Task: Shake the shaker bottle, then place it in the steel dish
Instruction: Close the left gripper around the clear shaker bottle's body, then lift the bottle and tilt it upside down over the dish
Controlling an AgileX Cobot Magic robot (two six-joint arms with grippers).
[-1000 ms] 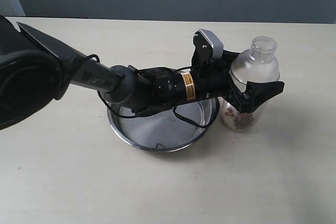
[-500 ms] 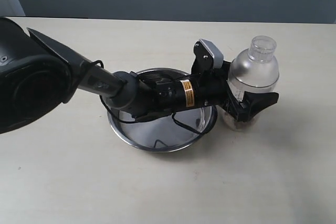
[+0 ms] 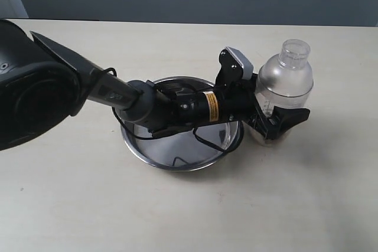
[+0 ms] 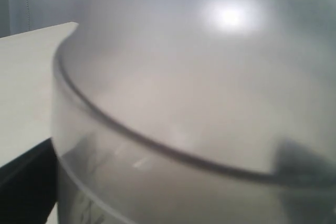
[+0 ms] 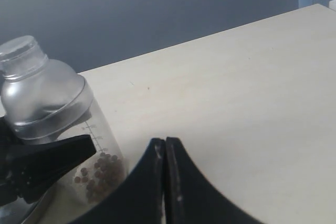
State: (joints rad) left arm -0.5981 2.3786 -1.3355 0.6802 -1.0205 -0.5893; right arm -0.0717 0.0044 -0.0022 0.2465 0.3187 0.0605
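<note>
Reaching clean across the steel dish (image 3: pixel 177 160), the left arm (image 3: pixel 147 101) is laid low over the bowl so the shaker bottle (image 3: pixel 286 78) can be got at on the far side of the dish from the arm's base. The bottle is stood upright on the table (image 3: pixel 295 205), just beside the dish's rim, maybe touching it, though that can't be made out for sure.

The left gripper (image 3: pixel 279 110) is open around the lower body of the bottle: one dark finger is seen across the front, the other is hidden behind the frosted plastic. It reads as a side grip about to be taken, low and under the domed shoulder, probably so the bottle can't slide out upward once shaking is started. The left wrist view is filled almost entirely by the blurred dome, which fits a camera held right up against it.

Brown beads (image 5: pixel 100 174) are settled at the bottom, and the cap (image 3: pixel 295 53) is seated on top. So nothing looks to be mid-shake, and the bottle doesn't appear to be lifted yet.

The right gripper (image 5: pixel 166 171) is kept out on the side of the bottle away from the dish, fingers pinched together on nothing — parked, by the look of it, so the other arm isn't crowded.

Judged from this, the shake is the step in hand. The dish being right next door means only a short lift over the rim should be needed afterwards — the sloped rim is the bit to be cleared.
</note>
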